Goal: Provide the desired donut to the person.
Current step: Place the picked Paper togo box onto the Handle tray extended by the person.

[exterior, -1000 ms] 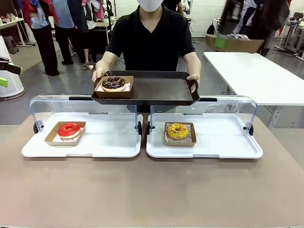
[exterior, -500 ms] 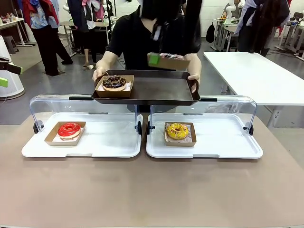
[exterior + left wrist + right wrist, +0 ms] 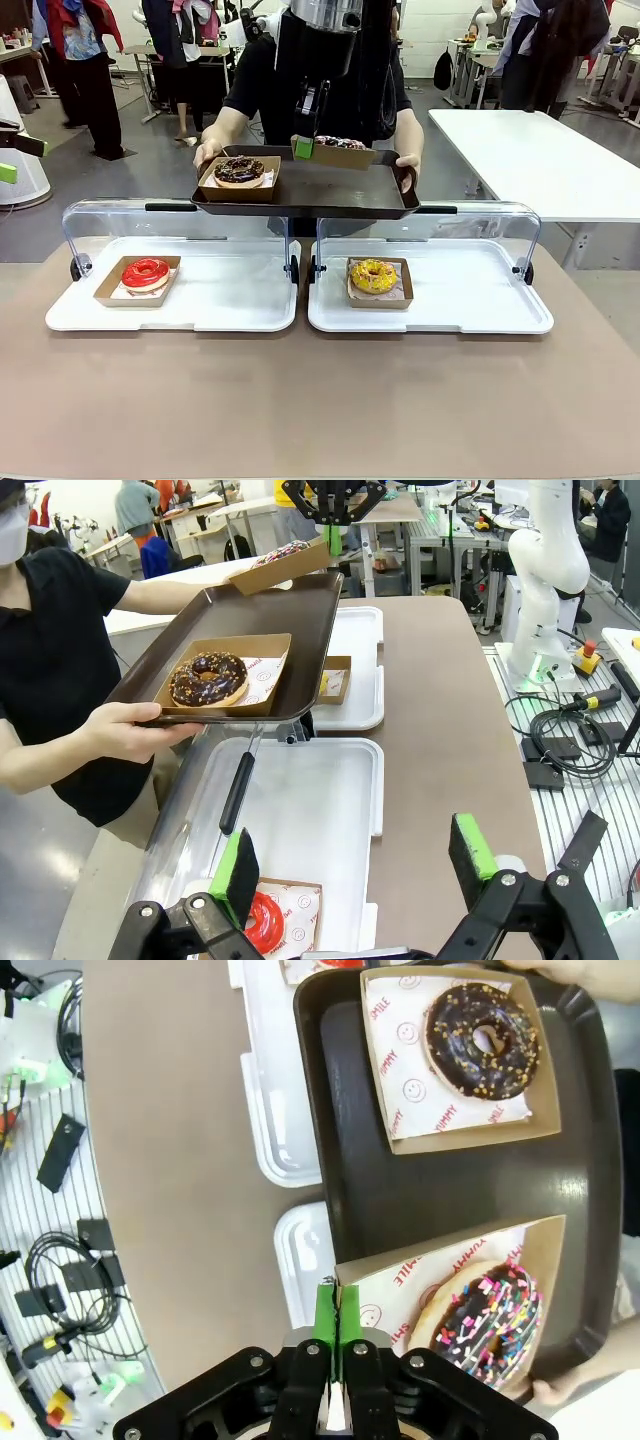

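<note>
Sprinkled donut (image 3: 487,1312) in its cardboard tray (image 3: 345,154), edge pinched by clenched right claw (image 3: 337,1312), hung just above person's brown tray (image 3: 330,190), at 3 o'clock from chocolate donut (image 3: 239,171). Left claw (image 3: 355,865) released, well apart.

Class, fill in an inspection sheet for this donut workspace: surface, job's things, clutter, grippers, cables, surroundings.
Surface: brown table with two white trays, clear lids open.
Job's things: person holds dark tray with chocolate donut; sprinkled donut's box hangs over it; red donut and yellow donut wait in the white trays.
Clutter: nothing seen.
Grippers: right gripper pinches the box's edge; left gripper open, empty.
Cables: black cables beside the table.
Surroundings: white table, people behind.
</note>
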